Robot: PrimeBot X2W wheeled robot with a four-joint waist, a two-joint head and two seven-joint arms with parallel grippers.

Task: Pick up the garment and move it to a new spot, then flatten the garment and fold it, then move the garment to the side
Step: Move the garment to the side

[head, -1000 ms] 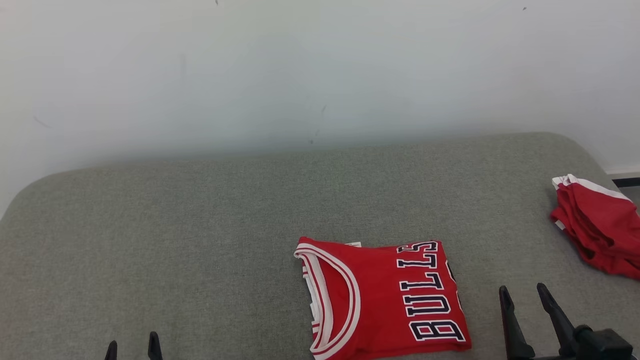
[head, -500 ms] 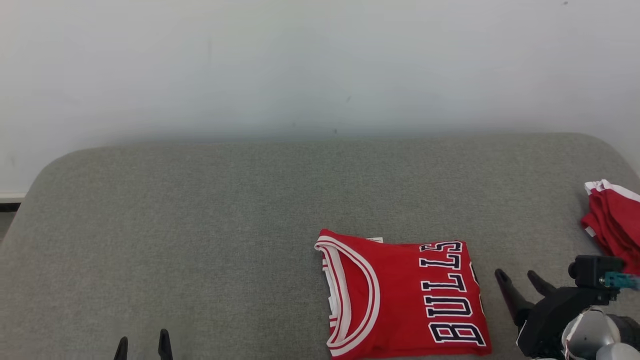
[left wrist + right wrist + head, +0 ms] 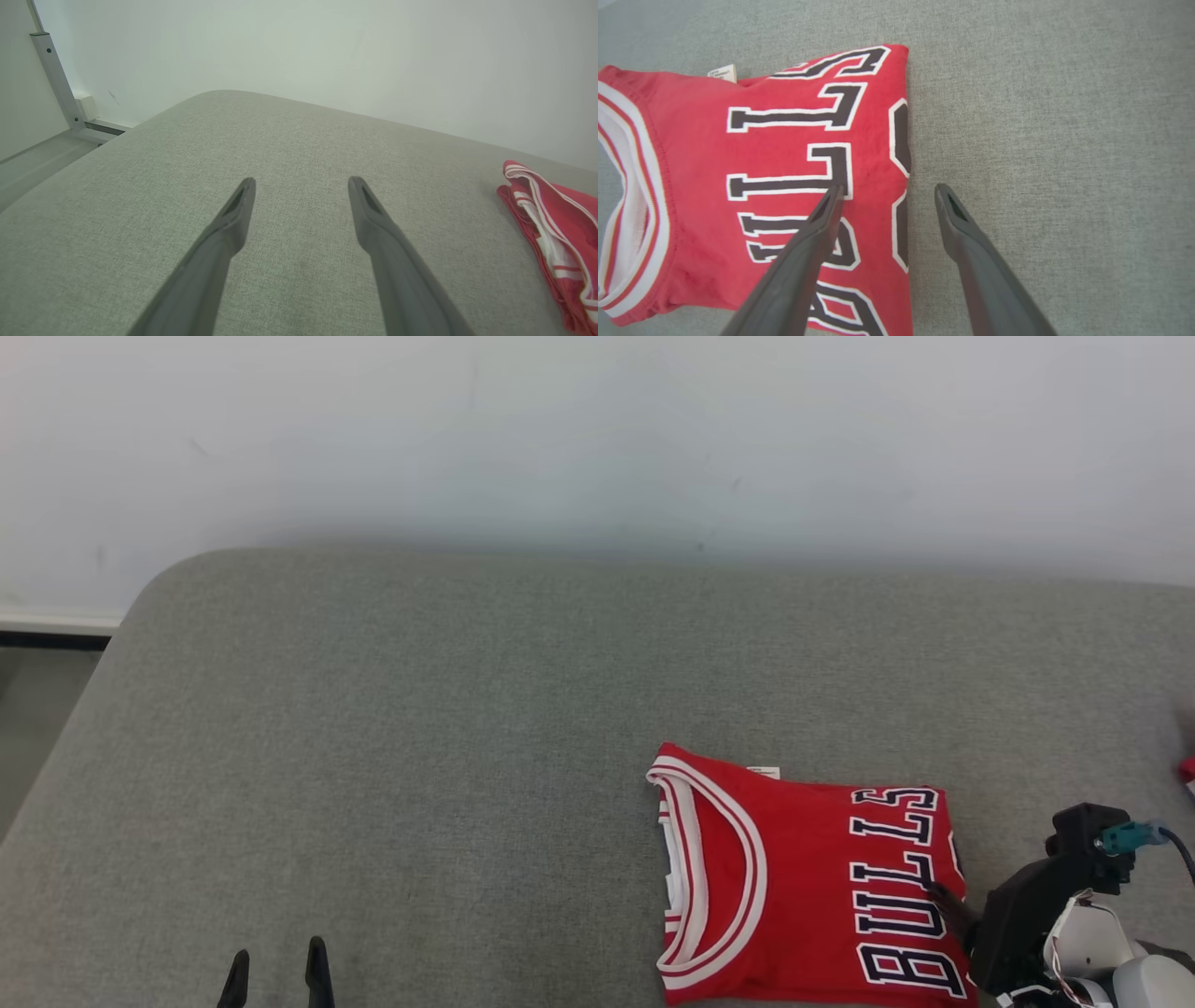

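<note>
Grey woven padded surface spans the lower frame, rounded corner at upper left. Plain white wall behind. Dark baseboard strip at mid left edge, grey floor below it. Left wrist view: pale metal upright at upper left, small white box just beside its foot.

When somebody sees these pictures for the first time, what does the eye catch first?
A folded red jersey with BULLS lettering lies on the grey cushion, at the head view's lower right. The open right pincer straddles its edge, one finger over the letters, one over cushion; the left pincer is open at lower left.
</note>
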